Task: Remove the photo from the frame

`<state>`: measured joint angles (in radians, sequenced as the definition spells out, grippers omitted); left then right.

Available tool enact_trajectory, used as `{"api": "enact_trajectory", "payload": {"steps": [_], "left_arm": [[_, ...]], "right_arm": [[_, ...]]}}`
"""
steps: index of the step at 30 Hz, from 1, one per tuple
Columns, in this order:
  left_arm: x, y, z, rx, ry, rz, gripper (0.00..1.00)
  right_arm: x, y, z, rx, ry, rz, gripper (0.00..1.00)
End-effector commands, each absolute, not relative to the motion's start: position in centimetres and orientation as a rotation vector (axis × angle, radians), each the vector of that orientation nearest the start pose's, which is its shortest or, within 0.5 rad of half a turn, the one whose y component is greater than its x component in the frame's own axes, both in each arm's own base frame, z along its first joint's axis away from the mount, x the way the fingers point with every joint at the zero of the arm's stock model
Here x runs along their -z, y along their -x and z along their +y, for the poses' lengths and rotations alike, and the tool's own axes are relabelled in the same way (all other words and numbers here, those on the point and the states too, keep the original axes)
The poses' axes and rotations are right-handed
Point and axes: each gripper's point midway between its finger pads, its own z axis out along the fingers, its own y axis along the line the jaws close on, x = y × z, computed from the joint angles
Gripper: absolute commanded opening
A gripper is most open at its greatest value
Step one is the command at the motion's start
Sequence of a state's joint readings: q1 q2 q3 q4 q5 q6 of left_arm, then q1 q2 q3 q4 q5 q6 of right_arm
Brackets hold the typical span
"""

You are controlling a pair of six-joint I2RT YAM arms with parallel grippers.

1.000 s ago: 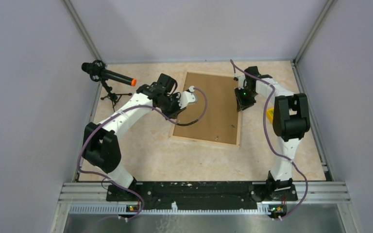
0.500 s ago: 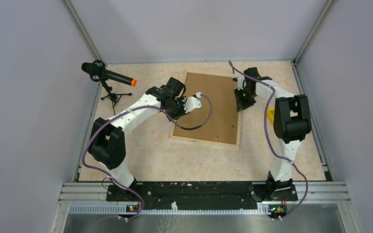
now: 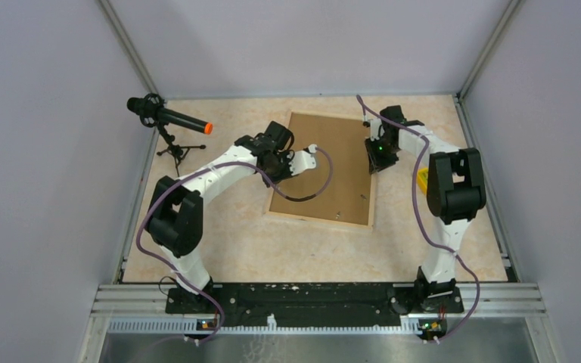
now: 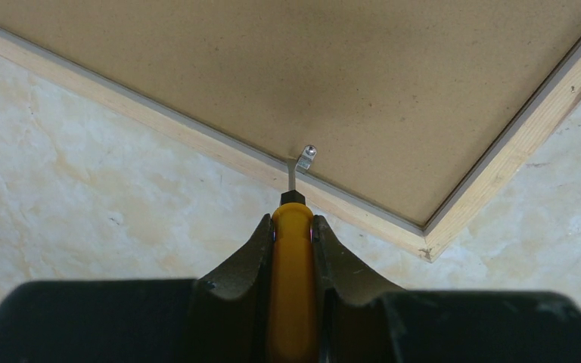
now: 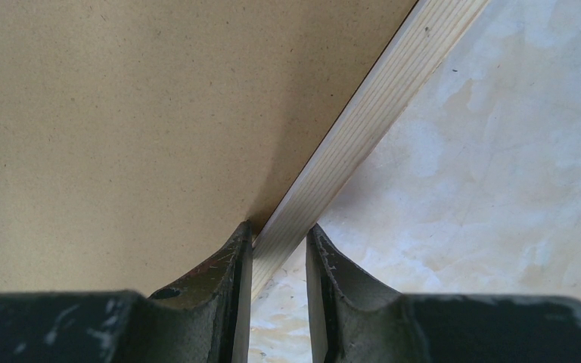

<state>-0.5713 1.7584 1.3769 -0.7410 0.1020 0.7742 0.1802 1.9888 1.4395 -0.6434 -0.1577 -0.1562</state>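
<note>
The frame [image 3: 325,166] lies face down on the table, showing its brown backing board [image 4: 348,76] and pale wood edges [image 5: 371,106]. The photo is hidden beneath the board. My left gripper [image 3: 280,170] [image 4: 293,223] is shut on a yellow-handled tool [image 4: 293,287]. The tool's dark tip meets a small metal clip [image 4: 302,160] on the frame's left rail, close to a corner. At the frame's right side, my right gripper [image 3: 374,165] [image 5: 278,231] straddles the wood rail, one finger on the board side and one on the table side, closed on the rail.
A black telescope with an orange tip [image 3: 168,117] stands on a small tripod at the back left. A small yellow block [image 3: 421,179] lies beside the right arm. Grey walls enclose the marble-patterned table [image 3: 234,242] on three sides.
The left arm has swung its wrist a little to the right and down toward the frame's left edge, and its elbow has shifted right. The right arm has stayed put.
</note>
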Motion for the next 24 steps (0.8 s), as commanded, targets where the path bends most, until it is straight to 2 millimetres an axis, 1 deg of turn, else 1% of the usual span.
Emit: {"api": "enact_trajectory", "payload": {"steps": [1,7,11,18,24], "left_arm": [[-11.0,-36.0,-21.6,0.045,-1.675,2.020,0.00],[-10.1,-35.5,-21.2,0.039,-1.708,2.043,0.00],[-10.0,-34.6,-21.0,0.069,-1.741,2.046,0.00],[-9.4,-32.2,-20.3,0.112,-1.816,2.063,0.00],[-9.2,-30.9,-20.6,0.159,-1.847,2.063,0.00]], "right_arm": [[-1.5,-38.8,10.9,-0.265,0.621,2.753,0.16],[-1.5,-38.8,10.8,-0.259,0.620,2.755,0.16],[-1.3,-38.7,10.8,-0.258,0.612,2.762,0.16],[-0.8,-38.7,10.9,-0.264,0.596,2.773,0.15],[-0.6,-38.8,10.9,-0.260,0.589,2.778,0.15]]}}
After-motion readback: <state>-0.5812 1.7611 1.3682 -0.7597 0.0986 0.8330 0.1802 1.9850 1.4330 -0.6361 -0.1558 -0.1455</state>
